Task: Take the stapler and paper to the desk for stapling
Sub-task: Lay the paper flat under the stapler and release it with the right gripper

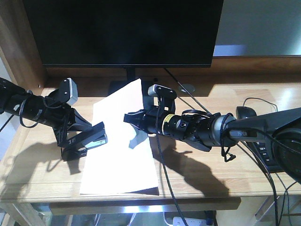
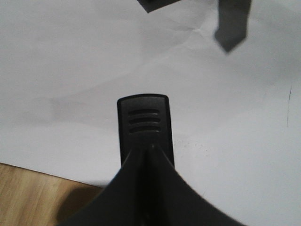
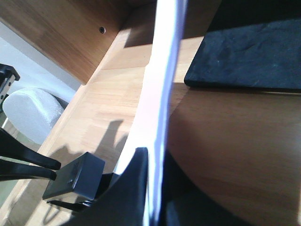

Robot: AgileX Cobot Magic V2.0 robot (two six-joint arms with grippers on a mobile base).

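Paper [image 1: 120, 160] lies on the desk [image 1: 42, 174], its right edge pinched and lifted by the right gripper [image 1: 136, 123]. Left gripper [image 1: 79, 140] clamps the stapler [image 1: 94, 137] at its left edge. Any pull apart could tear it, or slip it free.

Matt paper [image 1: 120, 155] lies on grained wooden desk [image 1: 42, 179].
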